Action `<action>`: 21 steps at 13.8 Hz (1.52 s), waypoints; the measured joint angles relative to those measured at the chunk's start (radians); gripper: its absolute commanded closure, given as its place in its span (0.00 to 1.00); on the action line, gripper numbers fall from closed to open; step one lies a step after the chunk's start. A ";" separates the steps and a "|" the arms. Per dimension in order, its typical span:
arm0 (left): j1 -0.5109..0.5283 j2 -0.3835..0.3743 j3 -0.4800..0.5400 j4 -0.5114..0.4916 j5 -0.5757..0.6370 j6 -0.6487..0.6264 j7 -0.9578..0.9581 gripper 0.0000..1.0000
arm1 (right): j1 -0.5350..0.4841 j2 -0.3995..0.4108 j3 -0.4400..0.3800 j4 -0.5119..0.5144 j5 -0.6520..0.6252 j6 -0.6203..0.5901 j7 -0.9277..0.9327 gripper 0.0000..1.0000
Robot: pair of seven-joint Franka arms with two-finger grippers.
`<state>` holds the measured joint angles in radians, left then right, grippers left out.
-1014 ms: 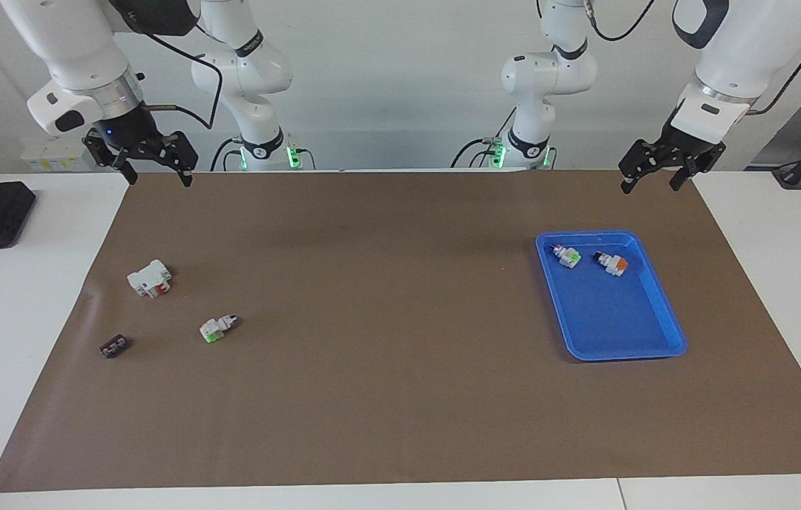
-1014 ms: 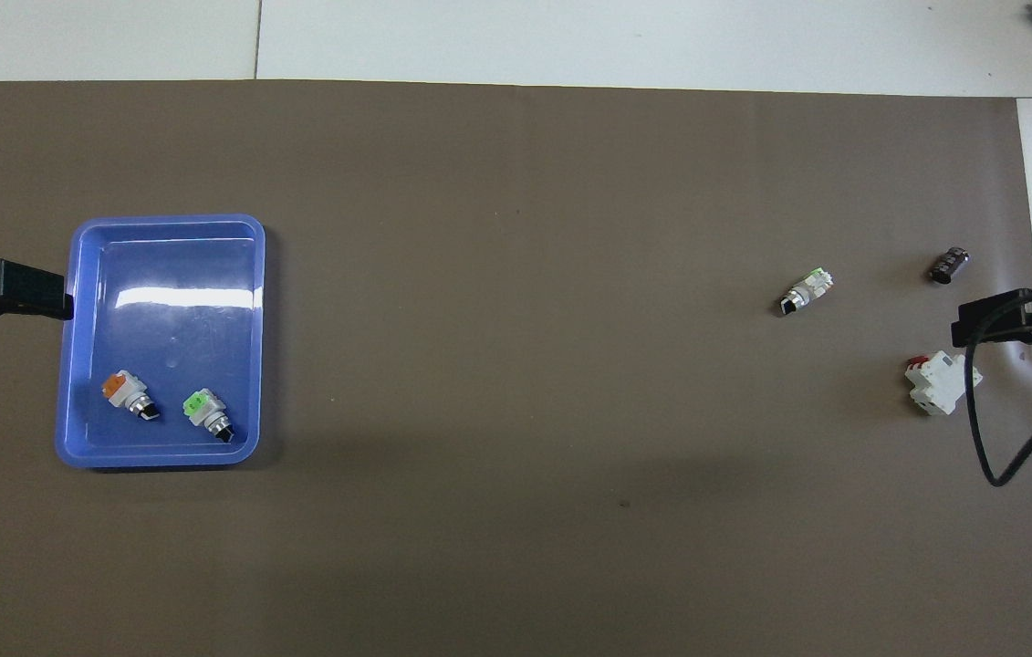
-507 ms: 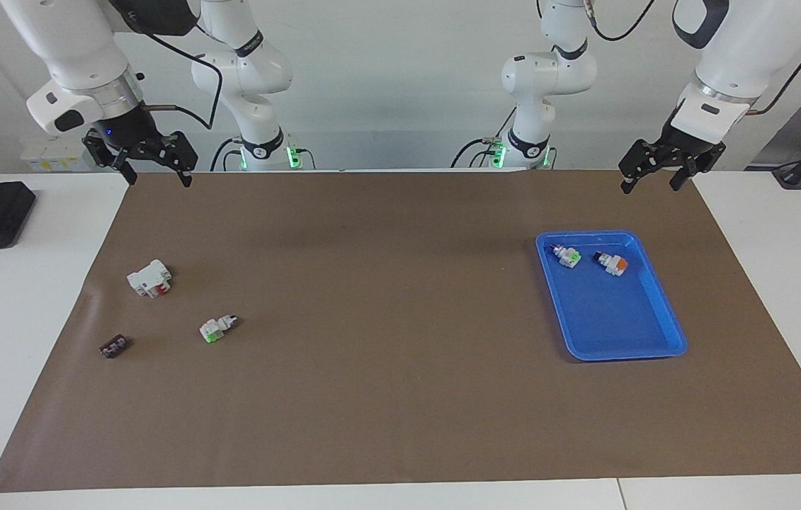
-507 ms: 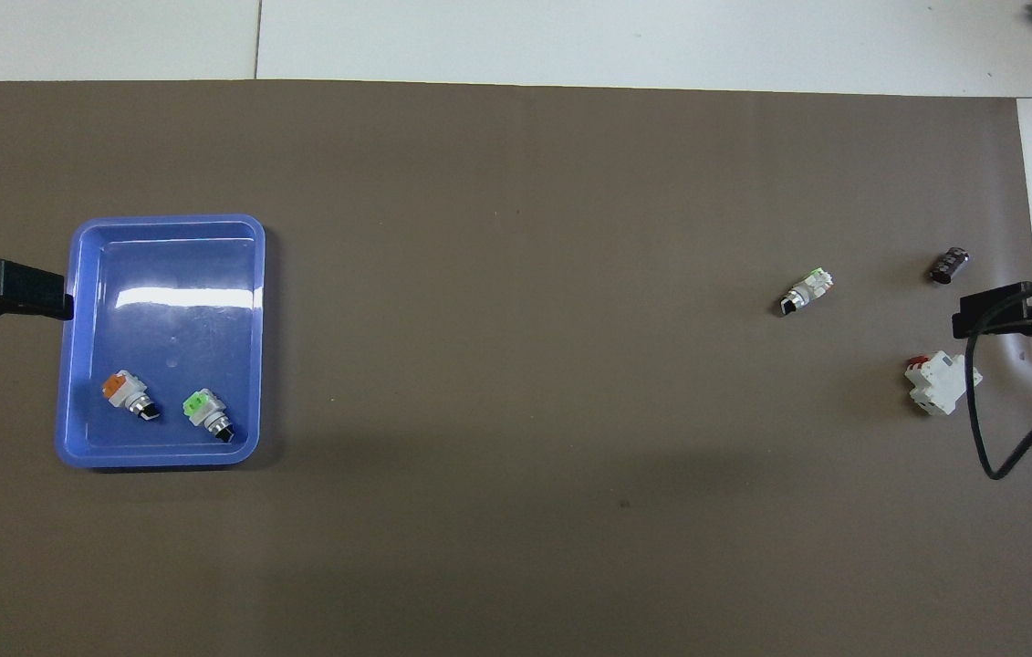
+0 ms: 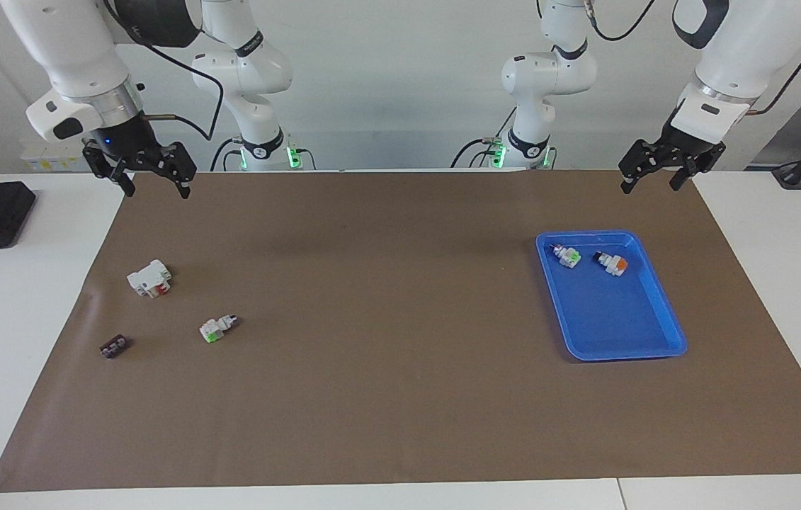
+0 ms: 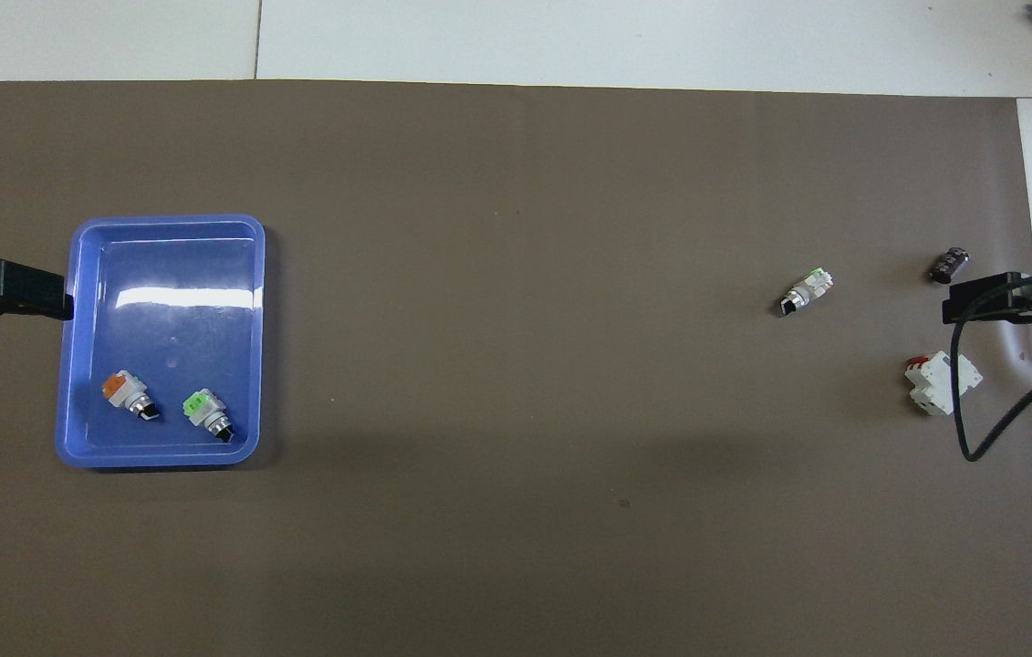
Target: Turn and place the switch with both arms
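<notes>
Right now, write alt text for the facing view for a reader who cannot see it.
A tiny white push-button switch with a green cap lies loose on the brown table mat, untouched. Both arms hang raised with open jaws: the right gripper above the mat's edge, the left gripper above the edge near a blue plastic tray.

Right hand (image 5: 157,188) shifted slightly over mat's edge (image 5: 343,174).

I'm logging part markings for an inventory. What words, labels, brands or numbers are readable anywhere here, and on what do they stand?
None can be read.
Right arm: dark joint band bears small white lettering, too small to read.
Green-capped switch on the mat, the two switches in the blue tray, white block with red part, small dark part: no legible marking.
</notes>
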<state>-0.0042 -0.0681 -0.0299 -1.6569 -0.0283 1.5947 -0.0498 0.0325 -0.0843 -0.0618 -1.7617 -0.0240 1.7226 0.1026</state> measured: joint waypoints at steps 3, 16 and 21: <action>0.000 0.000 0.000 0.000 0.000 0.000 0.000 0.00 | 0.006 0.030 0.007 -0.137 0.003 0.182 0.180 0.00; 0.000 0.000 0.000 0.000 0.000 0.000 0.000 0.00 | -0.002 0.424 0.003 -0.186 0.115 0.621 0.535 0.00; 0.000 0.000 0.000 0.000 0.000 0.000 0.000 0.00 | -0.030 0.447 0.002 -0.199 0.123 0.650 0.546 0.00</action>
<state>-0.0042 -0.0681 -0.0298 -1.6570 -0.0283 1.5947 -0.0497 0.0020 0.3627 -0.0601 -1.9611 0.0987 2.3728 0.6483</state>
